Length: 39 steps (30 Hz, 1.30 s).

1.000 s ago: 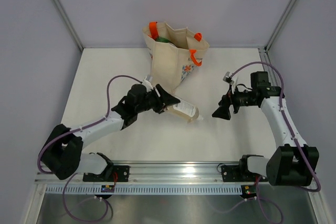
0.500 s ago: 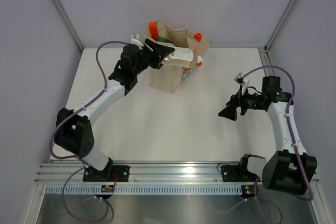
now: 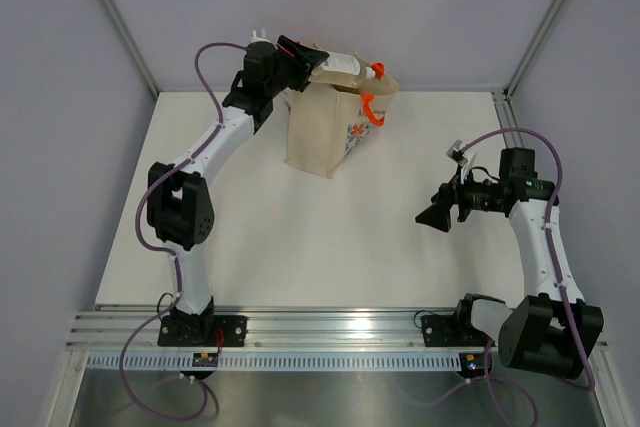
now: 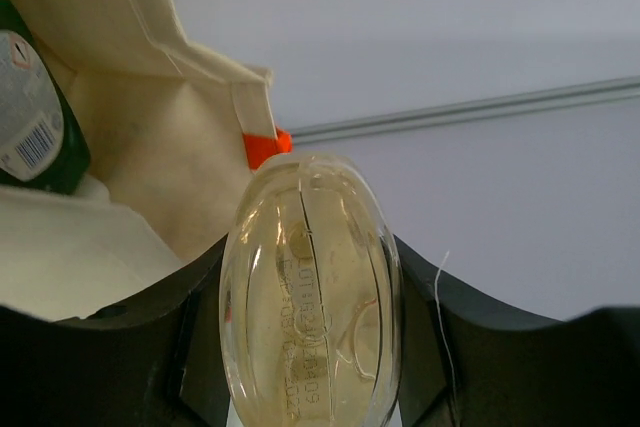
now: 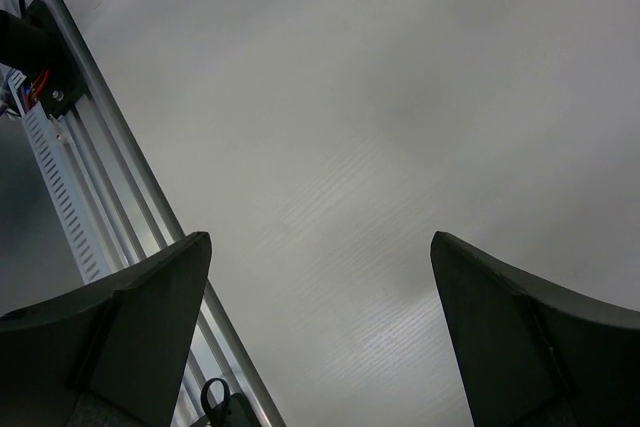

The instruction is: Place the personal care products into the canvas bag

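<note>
While the left claw [image 3: 312, 57] hangs over the mouth of the upright beige canvas bag with orange handles [image 3: 318, 137], I find it clamped on a clear plastic bottle of pale liquid [image 4: 310, 297], held sideways between its fingers. A dark green plastic bottle [image 4: 35, 117] lies inside the bag, below the claw. The right claw [image 3: 436, 214] is spread and empty, well apart from the bag.

Robot lab test cell. Plain white tabletop [image 3: 300, 237] boxed in on left, far & right by blank grey panels [image 3: 420, 17], w/ bare aluminium struts [image 3: 115, 22] at the far corners. Extruded aluminium rail [image 3: 330, 325] runs along the near edge, w/ a slotted strip [image 3: 330, 359] just in front; left arm [image 3: 215, 147] & right arm [image 3: 540, 247] bolted to it. Purple cables [image 3: 200, 62] loop exposed off both arms. Right wrist cam sees same grey surface & rail hardware, i.e. purpose-built rig enclosure
</note>
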Motion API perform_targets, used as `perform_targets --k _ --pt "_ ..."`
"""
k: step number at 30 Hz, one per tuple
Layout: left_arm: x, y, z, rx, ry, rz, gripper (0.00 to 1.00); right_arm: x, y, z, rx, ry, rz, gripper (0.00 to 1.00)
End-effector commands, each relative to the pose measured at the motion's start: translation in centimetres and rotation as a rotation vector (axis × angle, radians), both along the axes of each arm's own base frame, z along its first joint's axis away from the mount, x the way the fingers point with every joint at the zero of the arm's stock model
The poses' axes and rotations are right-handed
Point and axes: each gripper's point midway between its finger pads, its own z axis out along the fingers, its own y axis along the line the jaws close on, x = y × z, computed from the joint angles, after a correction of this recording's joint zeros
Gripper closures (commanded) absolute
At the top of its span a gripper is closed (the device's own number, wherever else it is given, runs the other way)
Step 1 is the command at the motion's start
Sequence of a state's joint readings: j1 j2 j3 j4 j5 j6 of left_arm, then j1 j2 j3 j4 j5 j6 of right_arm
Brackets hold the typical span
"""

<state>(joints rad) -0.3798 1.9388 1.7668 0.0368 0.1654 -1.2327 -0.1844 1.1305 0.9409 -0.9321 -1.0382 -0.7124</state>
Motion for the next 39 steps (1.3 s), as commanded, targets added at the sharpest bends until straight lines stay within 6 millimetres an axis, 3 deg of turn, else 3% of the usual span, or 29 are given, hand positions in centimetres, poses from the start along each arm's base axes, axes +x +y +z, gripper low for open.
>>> perform_targets --k 1,5,7,9,10,13,14,17,20,25,27,30,31,32,33,34,35,36,37,38,39 --pt "1.3 2.3 9.6 -0.083 -0.228 0.057 1.0 0.3 -0.1 0.4 -0.002 -0.036 -0.004 0.01" --pt "2.8 2.4 7.6 0.033 -0.207 0.055 1.0 0.3 -0.1 0.3 -0.002 -0.033 -0.004 0.0" --pt "2.8 2.1 7.6 0.07 -0.195 0.03 1.0 0.3 -0.1 0.2 -0.005 -0.032 -0.006 0.01" --pt "3.2 1.9 6.1 0.122 -0.175 0.014 0.93 0.4 -0.1 0.2 -0.005 -0.036 -0.007 0.01" --pt "3.2 1.9 5.7 0.136 -0.164 0.013 0.87 0.4 -0.1 0.3 -0.004 -0.035 -0.009 0.01" --pt "3.2 2.3 4.3 0.187 -0.128 0.017 0.52 0.4 -0.2 0.2 -0.005 -0.037 -0.011 0.01" --pt "3.2 2.3 4.5 0.202 -0.134 0.015 0.3 0.4 -0.2 0.2 -0.005 -0.034 -0.012 0.0" --pt "3.1 2.3 3.9 0.237 -0.115 0.005 0.09 0.4 -0.2 0.2 -0.009 -0.038 -0.014 0.0" --pt "2.8 2.5 4.1 0.254 -0.116 0.003 0.01 0.4 -0.3 0.1 -0.018 -0.038 -0.02 0.0" --pt "1.6 3.2 5.5 0.303 -0.148 -0.004 0.01 0.5 -0.7 0.0 -0.052 -0.052 -0.031 0.01" --pt "0.8 3.6 5.1 0.346 -0.142 -0.015 0.01 0.9 -1.4 0.4 -0.093 -0.068 -0.067 0.01" --pt "-2.1 5.0 7.1 0.449 -0.213 -0.024 0.01 1.6 -2.6 2.1 -0.157 -0.092 -0.158 0.0" --pt "-2.8 5.5 4.7 0.516 -0.19 -0.045 0.01 1.9 -3.4 2.3 -0.194 -0.094 -0.204 0.01" --pt "-5.2 6.5 7.2 0.526 -0.246 -0.033 0.01 2.2 -3.7 3.5 -0.187 -0.105 -0.264 0.0" --pt "-6.2 7.0 3.5 0.587 -0.209 -0.059 0.01 2.6 -4.1 4.6 -0.192 -0.126 -0.307 0.01" --pt "-7.5 7.5 2.9 0.612 -0.217 -0.068 0.01 3.0 -4.8 5.5 -0.214 -0.161 -0.365 0.0" --pt "-10.4 8.5 5.4 0.614 -0.289 -0.051 0.01 3.0 -5.0 6.3 -0.197 -0.155 -0.413 0.01" --pt "-11.7 9.1 5.0 0.644 -0.317 -0.05 0.01 3.1 -5.3 7.4 -0.2 -0.182 -0.438 0.0" --pt "-13.2 9.7 0.6 0.68 -0.247 -0.08 0.01 2.9 -5.7 8.1 -0.214 -0.21 -0.471 0.0" --pt "-15.8 10.7 2.5 0.669 -0.312 -0.056 0.01 3.1 -5.9 9.2 -0.196 -0.233 -0.515 0.01" --pt "-17.1 11.2 1.3 0.683 -0.307 -0.06 0.01 3.1 -6.1 9.7 -0.191 -0.249 -0.546 0.0"
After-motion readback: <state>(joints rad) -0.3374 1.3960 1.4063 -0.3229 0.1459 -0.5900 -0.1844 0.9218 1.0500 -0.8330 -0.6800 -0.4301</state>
